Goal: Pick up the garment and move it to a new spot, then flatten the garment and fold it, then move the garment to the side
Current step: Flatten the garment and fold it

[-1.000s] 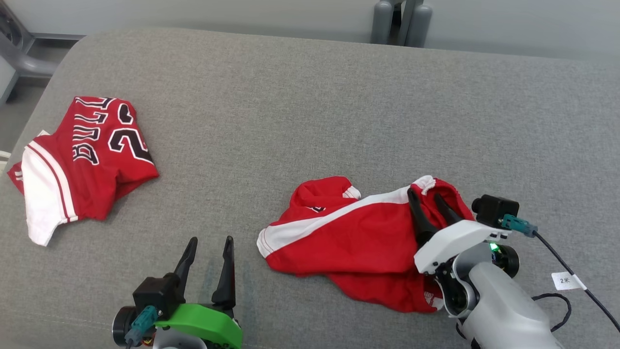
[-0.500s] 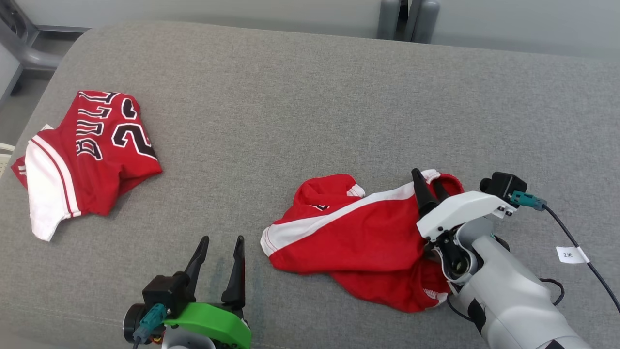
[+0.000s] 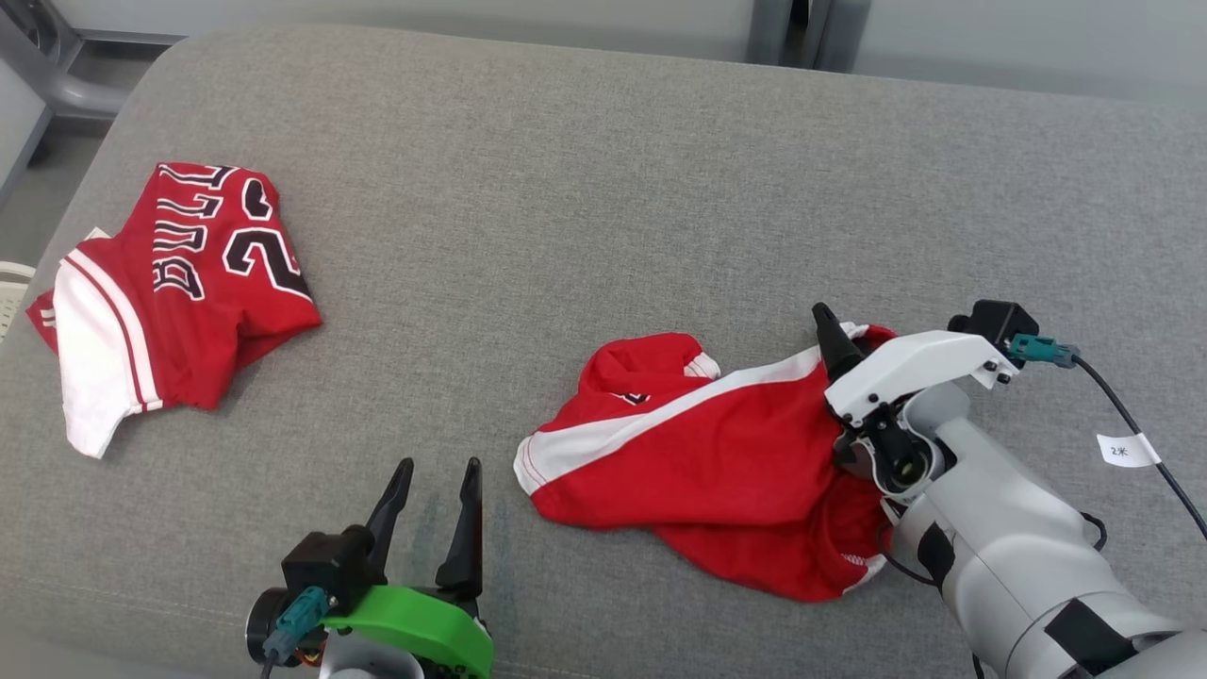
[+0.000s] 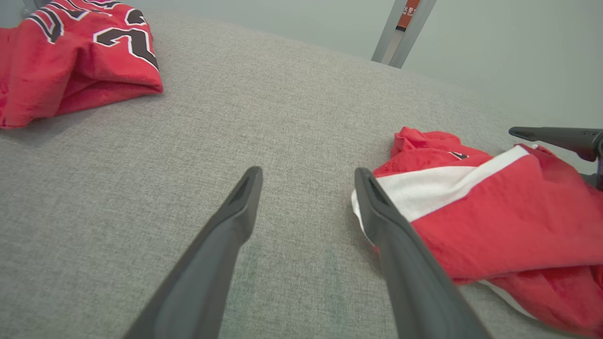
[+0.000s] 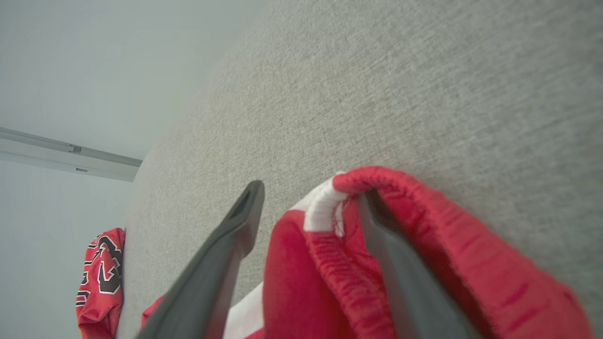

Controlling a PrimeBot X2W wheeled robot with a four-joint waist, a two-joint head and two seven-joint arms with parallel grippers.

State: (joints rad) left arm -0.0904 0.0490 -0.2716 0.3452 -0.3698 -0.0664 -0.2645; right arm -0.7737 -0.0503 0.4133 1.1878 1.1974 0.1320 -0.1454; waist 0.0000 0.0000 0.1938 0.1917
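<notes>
Shorts (image 3: 717, 453) x1, jersey (image 3: 179, 292) x1; L tool (image 3: 438, 467), R tool (image 5: 313, 193) wide open, no grip

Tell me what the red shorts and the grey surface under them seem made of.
The shorts: thin, smooth synthetic cloth, probably polyester; it crumples softly, with a gathered elastic waistband. The surface: matte grey woven upholstery; coarse weave shows.

You see a wide cushion of grey woven fabric (image 3: 603, 189) with a rounded far edge. Behind it is a pale, plain wall (image 4: 494, 56) and a grey metal post (image 4: 393, 44) with an orange label. At the left, a grey frame (image 3: 66, 94) stands on a light floor (image 3: 38, 189). The light is soft and even.
</notes>
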